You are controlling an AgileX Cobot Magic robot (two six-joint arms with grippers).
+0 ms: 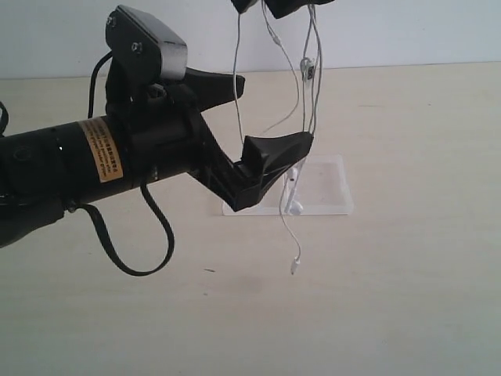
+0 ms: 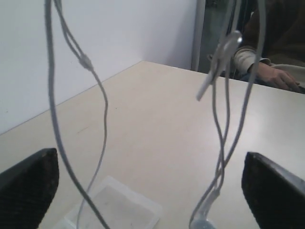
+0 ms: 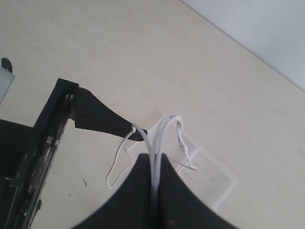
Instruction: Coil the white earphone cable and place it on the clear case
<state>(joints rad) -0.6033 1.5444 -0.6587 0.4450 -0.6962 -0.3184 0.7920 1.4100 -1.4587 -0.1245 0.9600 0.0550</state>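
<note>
The white earphone cable hangs in several long strands from my right gripper, which is at the top edge of the exterior view. Seen from the right wrist, that gripper is shut on the bunched cable. My left gripper stands wide open among the strands, one finger on each side. In the left wrist view the cable hangs between the open fingers. The clear case lies flat on the table below, and the plug end dangles just in front of it.
The left arm's black cable loops down over the beige table. A white wall runs behind the table. A seated person's hand rests at the table's far side in the left wrist view.
</note>
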